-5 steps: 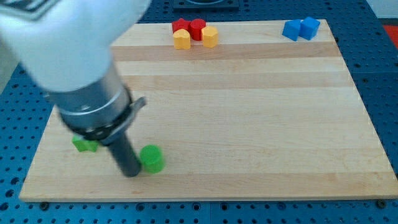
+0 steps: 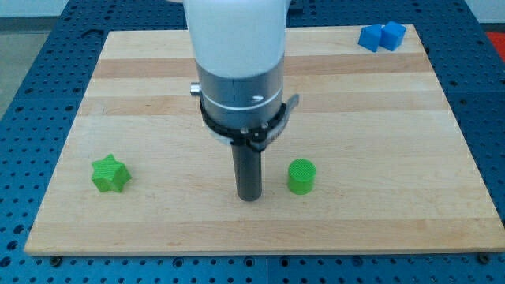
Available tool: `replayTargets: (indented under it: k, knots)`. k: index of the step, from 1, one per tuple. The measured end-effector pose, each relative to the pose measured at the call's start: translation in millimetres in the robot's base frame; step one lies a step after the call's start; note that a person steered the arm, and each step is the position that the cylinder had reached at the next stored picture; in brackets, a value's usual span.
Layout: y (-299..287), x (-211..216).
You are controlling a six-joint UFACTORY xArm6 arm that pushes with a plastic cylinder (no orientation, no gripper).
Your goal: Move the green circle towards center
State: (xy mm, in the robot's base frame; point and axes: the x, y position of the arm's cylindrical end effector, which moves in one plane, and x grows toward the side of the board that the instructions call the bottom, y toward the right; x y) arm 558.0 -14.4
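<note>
1. In half a second the scene has shifted a good way toward the frame's right. My tip (image 2: 249, 197) was low in the left part of the frame, pressed against the left side of the green circle (image 2: 301, 176); now it stands lower centre, just beside the circle's left but apart from it, with a strip of bare wood between them.

2. The green circle has travelled with that sweep, from lower left-of-centre to lower right-of-centre. It sits upright and flat on the wood.

3. For the task, I judge the sideways error is largely gone — it may even be slightly overshot to the right. What remains is mostly upward in the frame, since the circle lies below the board's middle. A next push would probably need to come from the circle's underside.

4. My tool is a plain rod, so it has nothing to spread, press together or pinch; at this moment it touches no block.

5. The green star (image 2: 109, 173) rests at lower left, well apart. Two blue blocks (image 2: 382, 36) touch each other at upper right. The arm's body hides the top centre, so I cannot tell what lies there.

6. The surface is a pale wooden board (image 2: 410, 142) of lengthwise planks on a blue perforated table (image 2: 481, 95) — little else of the room shows.
</note>
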Motion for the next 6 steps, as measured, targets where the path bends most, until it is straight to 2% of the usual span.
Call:
replayTargets:
  k: [1,3,4,5,6]
  knots:
    - [48,2]
    - [117,-72]
    - [126,-72]
    - [110,-64]
    - [103,-79]
